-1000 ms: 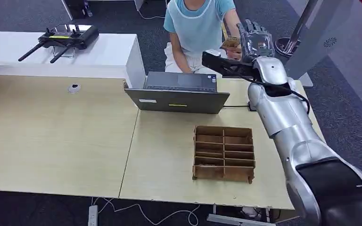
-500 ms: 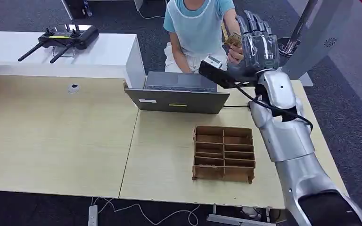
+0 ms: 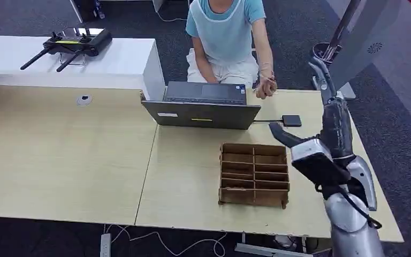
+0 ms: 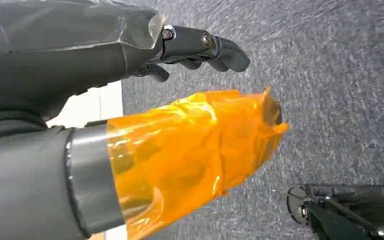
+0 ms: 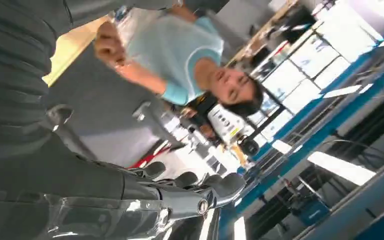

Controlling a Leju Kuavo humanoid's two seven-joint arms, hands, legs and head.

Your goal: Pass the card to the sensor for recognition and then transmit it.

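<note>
My right hand stands over the table's right side with its fingers pointing up and apart, holding nothing. In the right wrist view its fingers are spread and empty. The sensor, a small black pad on a cable, lies on the table just left of that hand. A person's hand rests closed at the table's far edge; I cannot make out the card in it. My left hand, its thumb wrapped in orange tape, hangs over grey carpet with nothing in it.
A grey laptop stands open at the table's back middle. A brown wooden compartment tray sits near the front edge, left of my right arm. A seated person in a light blue shirt faces me. A black controller lies on the white desk.
My right arm has pulled back from the person and risen toward the near right of the table, now empty. The person's hand took the card and dropped to the table edge.
</note>
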